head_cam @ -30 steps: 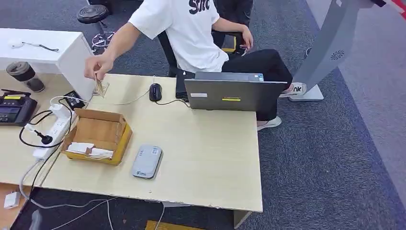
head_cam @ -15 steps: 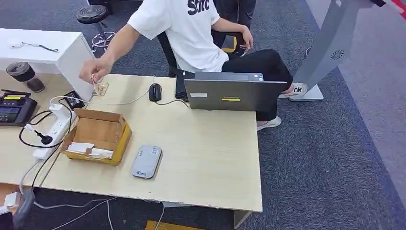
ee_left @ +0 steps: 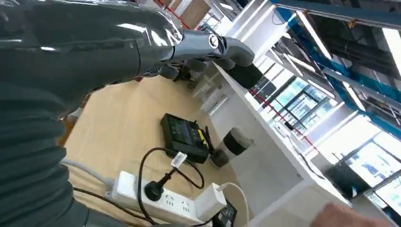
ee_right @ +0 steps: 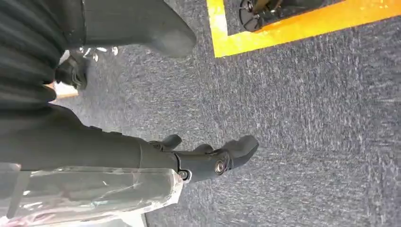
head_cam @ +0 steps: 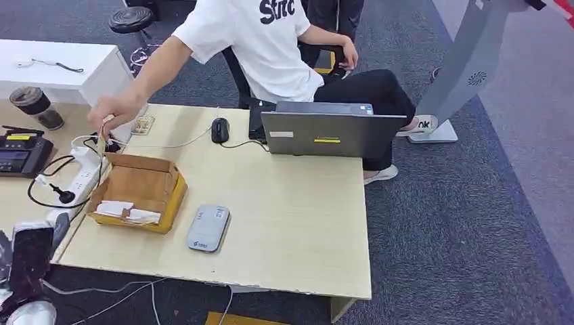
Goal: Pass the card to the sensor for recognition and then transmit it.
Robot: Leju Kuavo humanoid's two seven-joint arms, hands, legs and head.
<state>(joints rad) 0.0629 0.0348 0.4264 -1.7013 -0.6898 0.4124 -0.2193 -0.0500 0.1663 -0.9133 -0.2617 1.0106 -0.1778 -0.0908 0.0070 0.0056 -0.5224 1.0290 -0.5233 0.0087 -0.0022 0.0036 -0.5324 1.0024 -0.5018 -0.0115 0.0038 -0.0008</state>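
The grey sensor pad lies flat near the table's front edge, beside an open cardboard box. A person in a white shirt reaches over the table's far left corner, their hand pinching a small thin thing that may be the card; it is too small to tell. My left hand rises at the lower left, below the table's left end. In the left wrist view my left hand has its fingers apart and holds nothing. My right hand hangs over the carpet, holding nothing.
A laptop and a mouse sit at the table's far side, and a small stand at its far left. A power strip with cables, a black device and a cup lie on the left. A grey kiosk stands on the right.
My left arm has come up into view at the lower left. The person's hand has moved from the small stand leftward and nearer to me, over the power strip.
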